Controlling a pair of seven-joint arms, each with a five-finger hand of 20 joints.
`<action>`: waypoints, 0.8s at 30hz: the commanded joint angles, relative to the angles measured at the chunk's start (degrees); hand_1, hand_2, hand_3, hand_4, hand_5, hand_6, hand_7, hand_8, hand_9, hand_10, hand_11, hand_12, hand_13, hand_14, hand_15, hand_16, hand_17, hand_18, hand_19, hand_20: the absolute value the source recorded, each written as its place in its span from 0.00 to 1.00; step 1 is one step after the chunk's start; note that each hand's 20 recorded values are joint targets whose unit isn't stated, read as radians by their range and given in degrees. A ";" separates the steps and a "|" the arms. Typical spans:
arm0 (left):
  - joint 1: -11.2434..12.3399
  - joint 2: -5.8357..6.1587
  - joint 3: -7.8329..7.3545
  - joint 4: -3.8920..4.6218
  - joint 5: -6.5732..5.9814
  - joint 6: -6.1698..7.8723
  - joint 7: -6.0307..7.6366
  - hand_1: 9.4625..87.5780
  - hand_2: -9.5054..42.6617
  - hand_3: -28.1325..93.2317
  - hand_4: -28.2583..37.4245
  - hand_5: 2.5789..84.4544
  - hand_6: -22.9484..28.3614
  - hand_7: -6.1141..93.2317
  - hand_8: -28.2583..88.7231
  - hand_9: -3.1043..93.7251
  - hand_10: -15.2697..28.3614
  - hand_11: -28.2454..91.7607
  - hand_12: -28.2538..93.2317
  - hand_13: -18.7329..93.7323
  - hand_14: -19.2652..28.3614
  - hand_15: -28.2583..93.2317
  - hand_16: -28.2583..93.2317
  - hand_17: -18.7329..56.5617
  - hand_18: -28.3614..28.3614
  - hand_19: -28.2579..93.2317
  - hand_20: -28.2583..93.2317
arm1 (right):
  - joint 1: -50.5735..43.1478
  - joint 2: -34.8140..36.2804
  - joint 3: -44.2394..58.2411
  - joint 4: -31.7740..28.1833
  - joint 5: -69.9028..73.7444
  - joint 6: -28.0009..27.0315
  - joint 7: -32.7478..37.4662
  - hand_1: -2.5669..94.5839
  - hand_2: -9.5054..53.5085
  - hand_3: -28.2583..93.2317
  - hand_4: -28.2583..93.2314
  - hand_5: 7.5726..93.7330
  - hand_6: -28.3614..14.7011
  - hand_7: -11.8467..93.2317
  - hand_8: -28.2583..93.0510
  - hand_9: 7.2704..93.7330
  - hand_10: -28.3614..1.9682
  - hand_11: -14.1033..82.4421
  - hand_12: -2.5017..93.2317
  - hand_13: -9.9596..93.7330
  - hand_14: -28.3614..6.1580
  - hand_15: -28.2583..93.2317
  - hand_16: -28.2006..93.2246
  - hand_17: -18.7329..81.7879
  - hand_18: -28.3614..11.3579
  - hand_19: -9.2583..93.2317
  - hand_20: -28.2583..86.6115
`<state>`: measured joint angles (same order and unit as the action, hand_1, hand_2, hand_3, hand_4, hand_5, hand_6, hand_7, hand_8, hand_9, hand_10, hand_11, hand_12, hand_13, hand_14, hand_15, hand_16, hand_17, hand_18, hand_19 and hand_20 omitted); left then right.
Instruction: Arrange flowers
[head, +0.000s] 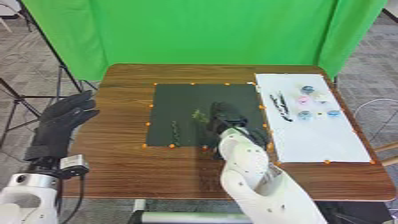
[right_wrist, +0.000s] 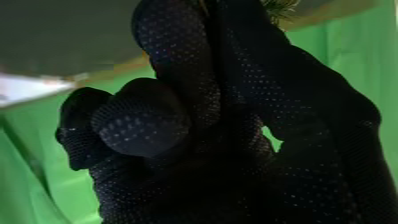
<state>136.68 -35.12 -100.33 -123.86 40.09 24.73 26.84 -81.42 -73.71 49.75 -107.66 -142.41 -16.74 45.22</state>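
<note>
Gloved in black, the right hand is being held over the dark mat on the bench, with its arm being reached in from the robot's side. In the wrist view, the right hand is being kept narrow: the tips of the thumb and a finger are being pressed together, the other fingers are being curled in, and the green sprig is being pinched by its thin stem. Its leafy part is being shown just beside those tips, to the left of the hand in the head view.

Farther left of the same hand, and a little nearer the robot, a dark twisted strand is being carried by the mat. To the hand's right, a white sheet is being supported by the bench; on it slender dark pieces are being set out nearer the hand, and small round items in blue and pink farther off. Well apart to its left, the left hand is being held narrow, its fingers being extended forward.
</note>
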 joint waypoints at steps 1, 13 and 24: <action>-2.19 -0.73 2.47 0.83 0.67 -1.32 -0.63 0.23 0.24 0.89 0.10 0.40 0.58 0.26 0.14 0.36 0.77 0.50 0.32 0.36 0.92 0.71 0.14 0.09 0.86 0.66 0.32 | -1.90 -2.88 1.02 2.42 -1.74 -1.60 -1.39 0.59 0.00 0.84 0.01 0.92 0.59 0.32 0.35 0.95 0.51 0.51 0.33 0.91 0.63 0.80 0.42 0.76 0.21 1.00 0.59; -3.14 -0.55 3.38 1.23 0.66 -1.56 -0.23 0.24 0.24 0.89 0.11 0.40 0.58 0.26 0.14 0.36 0.77 0.50 0.32 0.36 0.91 0.71 0.14 0.09 0.86 0.66 0.32 | -0.80 -3.36 -0.30 2.88 0.64 -1.48 -0.13 0.56 0.00 0.81 0.02 0.91 0.60 0.34 0.34 0.94 0.50 0.53 0.30 0.91 0.62 0.80 0.42 0.77 0.23 1.00 0.58; -2.25 -0.39 2.67 0.94 0.63 -1.29 -0.20 0.24 0.24 0.90 0.12 0.40 0.58 0.26 0.14 0.36 0.77 0.50 0.32 0.36 0.91 0.71 0.14 0.09 0.86 0.66 0.32 | 0.15 -2.04 -2.04 2.04 0.32 -1.73 0.76 0.49 0.00 0.80 0.03 0.90 0.59 0.34 0.33 0.92 0.47 0.54 0.28 0.90 0.60 0.80 0.42 0.76 0.23 1.00 0.56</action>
<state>133.40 -35.38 -97.18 -122.63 40.39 23.65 26.76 -81.88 -76.51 48.91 -105.33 -140.75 -18.69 45.24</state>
